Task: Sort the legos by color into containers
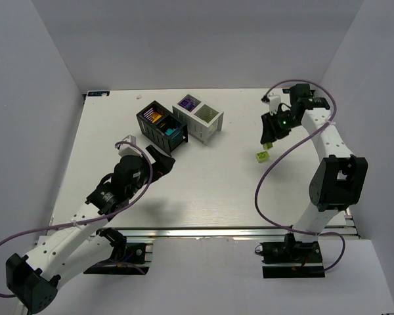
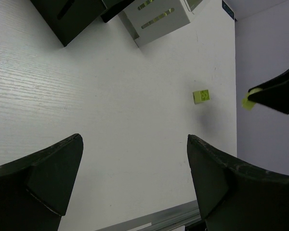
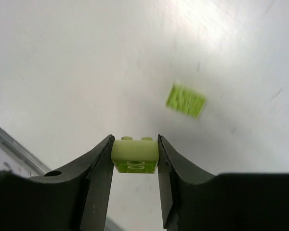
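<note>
My right gripper (image 1: 268, 140) is shut on a lime green lego (image 3: 134, 153) and holds it above the table; the held lego also shows in the left wrist view (image 2: 248, 103). A second lime lego (image 1: 262, 156) lies loose on the table just below it and shows in both wrist views (image 3: 185, 100) (image 2: 201, 96). The black container (image 1: 161, 126) holds orange and teal legos. The white container (image 1: 198, 117) beside it holds purple legos in its far compartment. My left gripper (image 1: 163, 161) is open and empty, just in front of the black container.
The table's near metal edge (image 1: 203, 231) runs in front of both arm bases. Grey walls close in the table on the left, back and right. The right arm's cable (image 1: 269, 172) loops over the table near the loose lime lego.
</note>
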Controlling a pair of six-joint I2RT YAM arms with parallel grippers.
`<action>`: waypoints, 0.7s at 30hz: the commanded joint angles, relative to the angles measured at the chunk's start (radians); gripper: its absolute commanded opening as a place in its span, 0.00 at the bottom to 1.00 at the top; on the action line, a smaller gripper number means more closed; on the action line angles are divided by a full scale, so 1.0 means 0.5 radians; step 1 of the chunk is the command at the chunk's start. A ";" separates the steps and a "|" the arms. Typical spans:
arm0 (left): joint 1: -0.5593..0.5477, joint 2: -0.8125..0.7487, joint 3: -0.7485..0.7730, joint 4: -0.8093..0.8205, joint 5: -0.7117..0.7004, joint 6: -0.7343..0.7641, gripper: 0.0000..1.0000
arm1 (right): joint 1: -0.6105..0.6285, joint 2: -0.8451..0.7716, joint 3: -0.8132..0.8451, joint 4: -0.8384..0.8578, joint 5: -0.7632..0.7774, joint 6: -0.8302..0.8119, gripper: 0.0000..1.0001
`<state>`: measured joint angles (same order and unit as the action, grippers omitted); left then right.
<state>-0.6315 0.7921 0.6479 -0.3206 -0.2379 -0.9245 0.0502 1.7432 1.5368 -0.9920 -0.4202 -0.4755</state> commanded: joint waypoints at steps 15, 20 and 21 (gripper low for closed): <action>0.005 0.002 0.109 -0.169 -0.027 -0.029 0.98 | 0.660 0.452 0.813 1.346 -0.304 0.678 0.00; 0.005 -0.017 0.109 -0.190 -0.031 -0.050 0.98 | 0.703 0.658 0.961 1.423 -0.111 0.721 0.09; 0.005 -0.014 0.121 -0.202 -0.034 -0.053 0.98 | 0.703 0.686 0.952 1.432 -0.089 0.700 0.10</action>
<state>-0.6315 0.8013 0.6674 -0.3985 -0.2428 -0.9432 0.4095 2.0655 1.9671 -0.3466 -0.5274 -0.1505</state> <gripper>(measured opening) 0.976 0.429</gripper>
